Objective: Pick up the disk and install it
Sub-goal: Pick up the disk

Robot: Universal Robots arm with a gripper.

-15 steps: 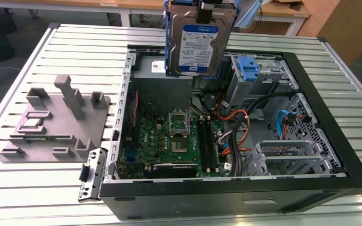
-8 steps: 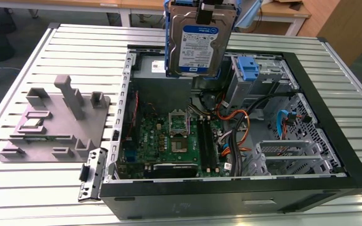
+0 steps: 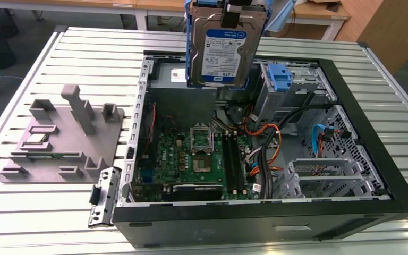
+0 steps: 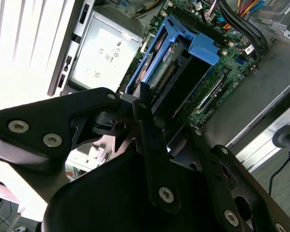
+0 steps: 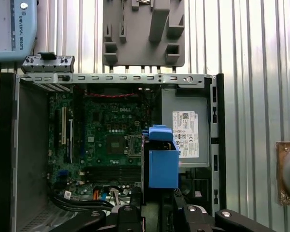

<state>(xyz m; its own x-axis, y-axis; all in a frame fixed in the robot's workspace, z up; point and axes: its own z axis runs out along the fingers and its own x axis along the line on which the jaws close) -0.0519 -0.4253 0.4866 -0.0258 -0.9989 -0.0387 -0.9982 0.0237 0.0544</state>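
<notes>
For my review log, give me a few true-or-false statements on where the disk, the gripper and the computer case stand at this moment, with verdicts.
1. The gripper holds the disk in the air above the open computer case. True.
2. The disk lies flat on the motherboard. False: it hangs roughly upright, clear of the motherboard.
3. A grey fixture sits on the table beside the case, at the exterior view's left. True.
4. The case is closed. False: it is open, with the motherboard showing.
</notes>
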